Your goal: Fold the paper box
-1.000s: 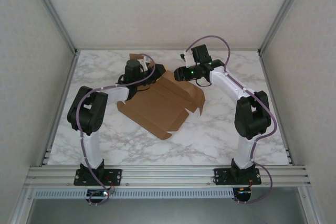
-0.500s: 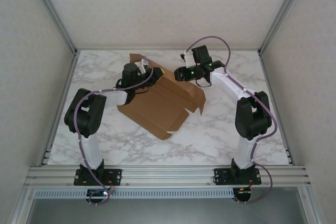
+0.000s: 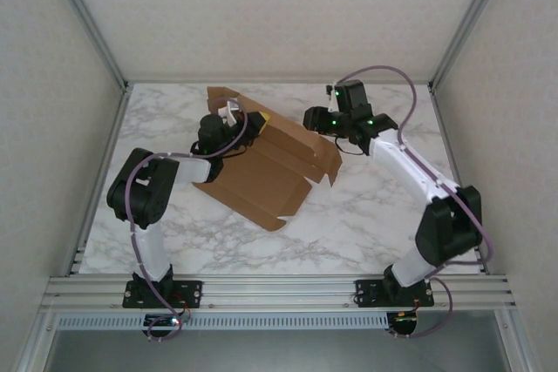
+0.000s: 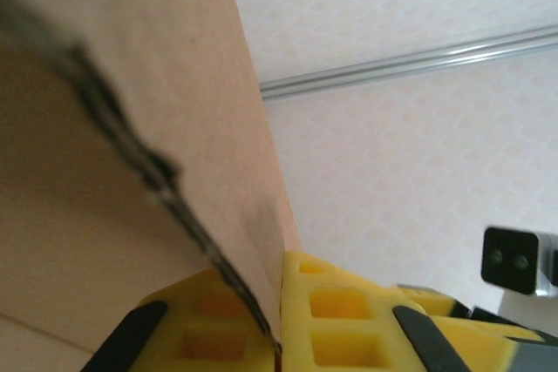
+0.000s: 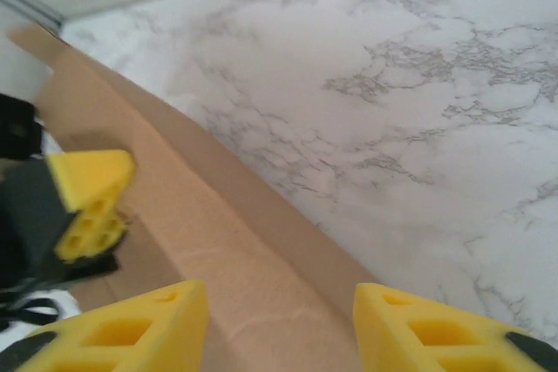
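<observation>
Left gripper (image 4: 279,324) pinches the raised far flap of the paper box (image 3: 261,185), which lies diagonally from far-left to near-right; right gripper (image 5: 281,324) gapes empty.

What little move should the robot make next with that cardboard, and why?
Likely the left tool should tip its pinched flap of the paper box inward: the flap is clamped and raised, while the right tool hovers open, holding nothing.
</observation>
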Motion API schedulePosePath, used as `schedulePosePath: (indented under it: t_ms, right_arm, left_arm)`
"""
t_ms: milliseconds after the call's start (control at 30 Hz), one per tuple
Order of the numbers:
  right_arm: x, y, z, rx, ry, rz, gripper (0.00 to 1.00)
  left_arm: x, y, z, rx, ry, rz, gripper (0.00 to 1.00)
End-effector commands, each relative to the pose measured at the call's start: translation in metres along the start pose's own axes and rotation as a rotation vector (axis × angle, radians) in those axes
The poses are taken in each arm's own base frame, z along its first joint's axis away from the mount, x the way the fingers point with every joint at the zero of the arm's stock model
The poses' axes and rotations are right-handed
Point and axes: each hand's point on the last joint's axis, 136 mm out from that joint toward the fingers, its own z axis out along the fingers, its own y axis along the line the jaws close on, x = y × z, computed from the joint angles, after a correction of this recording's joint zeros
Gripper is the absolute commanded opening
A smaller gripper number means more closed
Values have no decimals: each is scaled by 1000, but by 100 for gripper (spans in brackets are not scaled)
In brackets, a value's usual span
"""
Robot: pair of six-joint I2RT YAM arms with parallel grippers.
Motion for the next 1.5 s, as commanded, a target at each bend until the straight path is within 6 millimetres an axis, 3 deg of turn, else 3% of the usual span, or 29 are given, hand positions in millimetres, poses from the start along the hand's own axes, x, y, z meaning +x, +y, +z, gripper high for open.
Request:
schedulePosePath:
  t_ms: [0, 167, 300, 467, 733, 1000, 1367, 1467]
  right_arm:
    - [7, -3, -13, 28, -60, 266, 45]
    - [40, -18, -13, 34, -60, 488, 45]
    - [46, -32, -7, 66, -104, 499, 49]
    - [30, -35, 11, -1, -112, 475, 50]
    - [19, -13, 39, -176, -46, 472, 49]
    - [-4, 8, 40, -373, -69, 495, 43]
    - [-11, 3, 61, -510, -39, 607, 28]
    - [-9, -1, 66, -512, -21, 606, 31]
  left_arm:
    - [-4, -19, -1, 81, -74, 1, 4]
    - [-5, -8, -2, 71, -135, -55, 4]
    - [-2, -6, -5, 53, -171, -53, 4]
    - [11, -5, 0, 23, -157, -65, 5]
    - [12, -6, -5, 8, -197, -126, 5]
    - [9, -5, -11, -37, -237, -142, 5]
    - [4, 2, -19, -83, -282, -163, 4]
    - [3, 2, -20, -82, -291, -172, 5]
